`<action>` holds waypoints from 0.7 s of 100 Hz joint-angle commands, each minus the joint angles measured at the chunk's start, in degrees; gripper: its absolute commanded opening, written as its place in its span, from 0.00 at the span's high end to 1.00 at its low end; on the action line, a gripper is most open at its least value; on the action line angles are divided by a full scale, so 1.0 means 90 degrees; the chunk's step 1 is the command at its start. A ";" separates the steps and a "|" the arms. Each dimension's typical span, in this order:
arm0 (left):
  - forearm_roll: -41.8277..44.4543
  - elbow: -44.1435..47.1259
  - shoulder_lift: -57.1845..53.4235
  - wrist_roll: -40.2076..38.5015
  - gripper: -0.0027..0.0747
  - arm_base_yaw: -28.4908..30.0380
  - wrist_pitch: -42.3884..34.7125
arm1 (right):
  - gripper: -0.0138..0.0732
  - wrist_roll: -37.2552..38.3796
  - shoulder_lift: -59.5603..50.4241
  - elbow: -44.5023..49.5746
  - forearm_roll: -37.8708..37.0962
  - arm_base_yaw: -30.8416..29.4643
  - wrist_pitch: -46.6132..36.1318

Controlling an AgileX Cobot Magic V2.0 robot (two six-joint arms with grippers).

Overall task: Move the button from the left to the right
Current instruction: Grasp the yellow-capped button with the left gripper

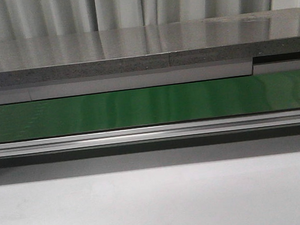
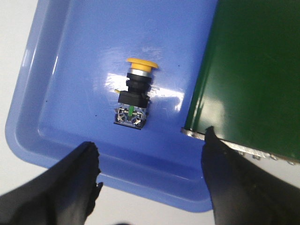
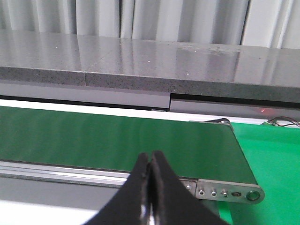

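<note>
— Front view?
— Shows only a white table (image 1: 158,202), a green conveyor belt (image 1: 149,106) running across with an aluminium rail (image 1: 152,133) along its near edge, a grey speckled counter (image 1: 133,53) beyond, and pale curtains (image 1: 129,7) at the back. No arm, gripper or button in sight here; both belt ends cut off by the frame.

— Left wrist view?
— Looks down on a blue tray (image 2: 61,84), partly cropped. Button (image 2: 135,93) lying on its side on the tray floor, yellow cap pointing away from the fingers, black body ending in small green and metal terminals toward them. Left gripper (image 2: 150,145) spread wide, holding nothing, one black finger (image 2: 70,187) on each side and both clear of the button. Dark green belt end (image 2: 253,70) overlapping the tray's edge, metal lip just visible; how the two meet hard to judge. Glare spots on the tray floor. White table at the corners.

— Right wrist view?
— Right gripper (image 3: 151,161) pressed closed, fingertips (image 3: 159,187) touching, nothing between them. Beyond, the belt's end with a grey bracket and small screws (image 3: 225,192), a bright green mat (image 3: 276,159) beside it, thin wires (image 3: 281,123) at the far edge too small to identify. Same grey counter and curtains behind.
</note>
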 commanded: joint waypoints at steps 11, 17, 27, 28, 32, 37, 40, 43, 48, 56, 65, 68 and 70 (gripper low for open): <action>0.0084 -0.0566 0.0742 0.0019 0.37 0.0074 -0.0267 | 0.92 -0.0030 0.0032 -0.0089 -0.0036 -0.0016 -0.0488; 0.0136 -0.0682 0.1014 0.0019 0.37 0.0074 -0.0267 | 0.92 -0.0030 0.0032 -0.0089 -0.0036 -0.0016 -0.0488; 0.0176 -0.0832 0.1368 0.0019 0.37 0.0074 -0.0267 | 0.92 -0.0030 0.0032 -0.0089 -0.0036 -0.0016 -0.0488; 0.0176 -0.0834 0.1411 0.0019 0.37 0.0074 -0.0267 | 0.92 -0.0030 0.0032 -0.0089 -0.0036 -0.0016 -0.0488; 0.0219 -0.0902 0.1514 0.0019 0.37 0.0074 -0.0267 | 0.92 -0.0030 0.0032 -0.0089 -0.0036 -0.0016 -0.0488; 0.0252 -0.0976 0.1658 0.0019 0.37 0.0109 -0.0253 | 0.92 -0.0030 0.0032 -0.0089 -0.0036 -0.0016 -0.0488; 0.0252 -0.1009 0.1740 0.0019 0.37 0.0120 -0.0244 | 0.92 -0.0030 0.0032 -0.0089 -0.0036 -0.0016 -0.0488; 0.0252 -0.1044 0.1807 0.0019 0.37 0.0137 -0.0230 | 0.92 -0.0030 0.0032 -0.0089 -0.0036 -0.0016 -0.0488; 0.0252 -0.1092 0.1895 0.0019 0.37 0.0173 -0.0206 | 0.92 -0.0030 0.0032 -0.0089 -0.0036 -0.0016 -0.0488; 0.0256 -0.1106 0.1999 0.0019 0.37 0.0254 -0.0206 | 0.92 -0.0030 0.0032 -0.0089 -0.0036 -0.0016 -0.0488; 0.0228 -0.1106 0.2081 0.0019 0.37 0.0330 -0.0206 | 0.92 -0.0030 0.0032 -0.0089 -0.0036 -0.0016 -0.0488; 0.0219 -0.1106 0.2122 0.0019 0.37 0.0357 -0.0206 | 0.92 -0.0030 0.0032 -0.0089 -0.0036 -0.0016 -0.0488; 0.0199 -0.1106 0.2136 0.0019 0.37 0.0358 -0.0206 | 0.92 -0.0030 0.0032 -0.0089 -0.0036 -0.0016 -0.0488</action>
